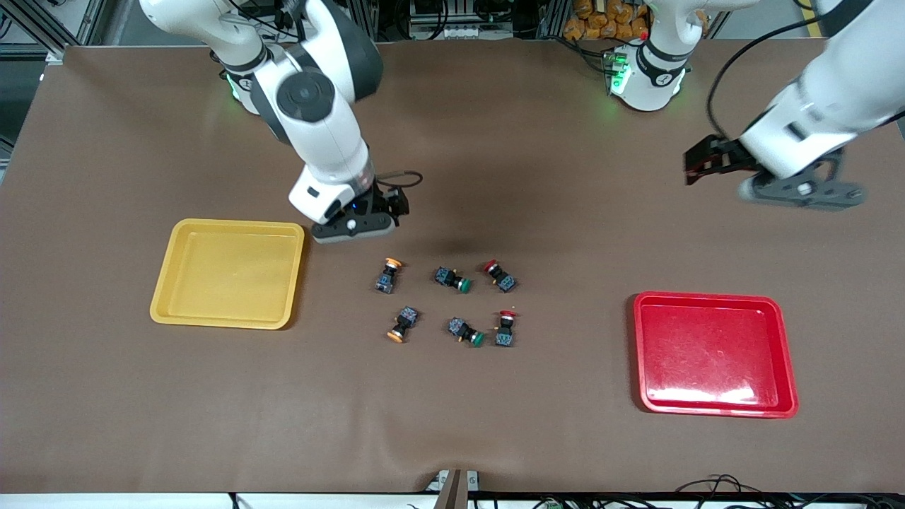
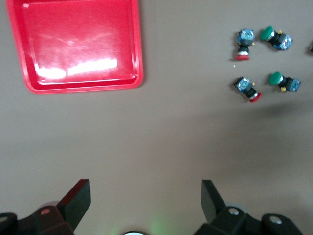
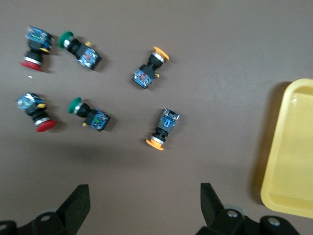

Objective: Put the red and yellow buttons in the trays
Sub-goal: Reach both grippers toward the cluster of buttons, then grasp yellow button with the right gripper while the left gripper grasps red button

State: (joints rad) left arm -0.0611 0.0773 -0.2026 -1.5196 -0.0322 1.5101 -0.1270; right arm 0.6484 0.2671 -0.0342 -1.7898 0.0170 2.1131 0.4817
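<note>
Nothing had been sorted yet: the yellow tray [image 1: 226, 273] and the red tray [image 1: 714, 353] both lay empty on the worktop [image 1: 452, 424], and all six switches sat in a loose cluster between them. The right claw [image 1: 362, 220] hung wide and empty just beside the yellow tray's corner, with the nearest yellow button [image 1: 387, 275] a short way below it toward the camera; the second yellow button [image 1: 401, 324] lay lower again. The left claw [image 1: 714, 164], also spread wide and holding nothing, was moving high up, well apart from the two red buttons [image 1: 499, 276] [image 1: 505, 329]. I judged the opening pick was in hand: the right claw needed to drop over the nearest yellow button, skipping the green-capped switches [image 1: 452, 278]
</note>
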